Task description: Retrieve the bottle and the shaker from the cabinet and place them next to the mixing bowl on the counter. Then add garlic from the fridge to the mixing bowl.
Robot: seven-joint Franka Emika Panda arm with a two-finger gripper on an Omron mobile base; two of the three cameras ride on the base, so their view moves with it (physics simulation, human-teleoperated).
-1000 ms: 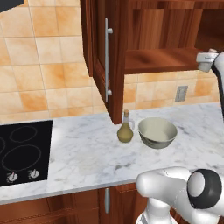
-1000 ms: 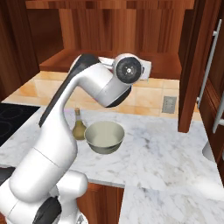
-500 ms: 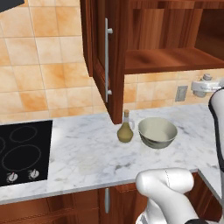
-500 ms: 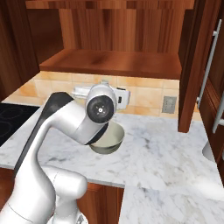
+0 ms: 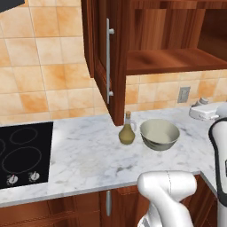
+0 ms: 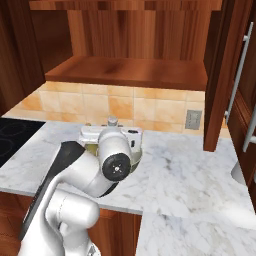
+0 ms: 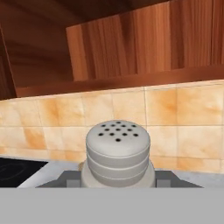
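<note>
"One item is in hand?"
"Yes: the gripper (image 7: pixel 118 177) is clamped on the upright shaker (image 7: pixel 117 153), above the counter (image 5: pixel 88 155), mixing bowl (image 5: pixel 159 133) just below, bottle (image 5: pixel 127 131) beside it."

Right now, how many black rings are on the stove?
3 on the flat black stovetop: one small ring at the back, a big one in front, and part of another at the left edge. More may be hidden.
</note>
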